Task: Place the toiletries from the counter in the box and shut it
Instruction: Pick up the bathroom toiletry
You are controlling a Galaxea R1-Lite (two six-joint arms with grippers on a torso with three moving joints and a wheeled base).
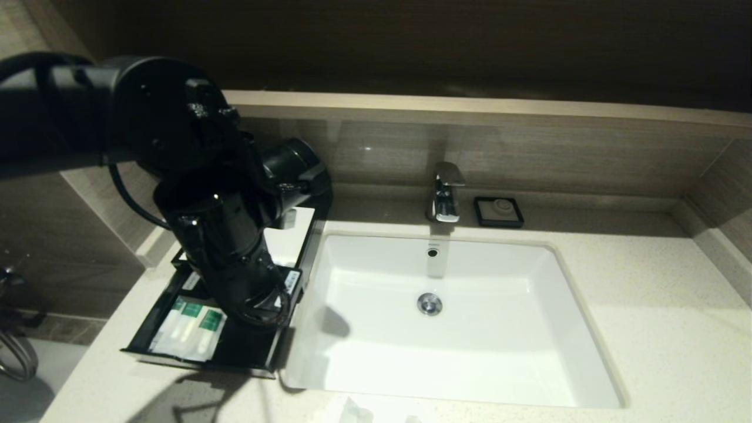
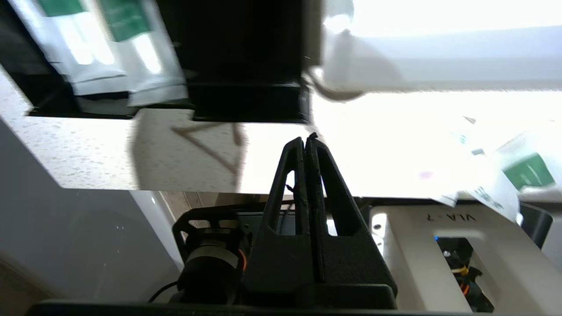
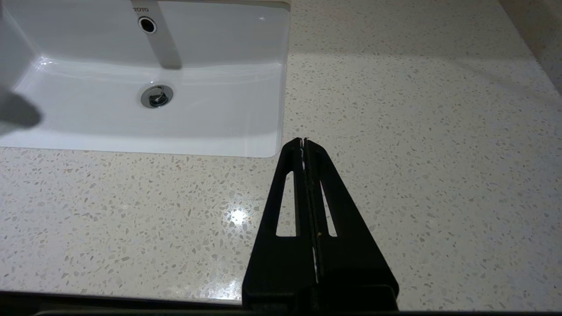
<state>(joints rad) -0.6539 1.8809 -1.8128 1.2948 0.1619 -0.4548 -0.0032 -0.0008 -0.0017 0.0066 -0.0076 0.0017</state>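
Left gripper (image 2: 306,141) pressed together, empty — over counter (image 2: 88,149) beside open box (image 1: 247,352) (packets (image 1: 191,329) inside); right gripper (image 3: 303,142) pressed together too.

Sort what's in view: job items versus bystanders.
Job:
- black rectangular box with open front drawer
- white green-printed packets in the drawer
- white green-printed packets on the counter edge
- speckled stone counter

Bystanders:
- chrome faucet
- small black square soap dish
- white sink basin

right gripper (image 3: 304,141) fingers pressed together | above speckled counter (image 3: 417,131) | beside white sink (image 3: 131,109) corner
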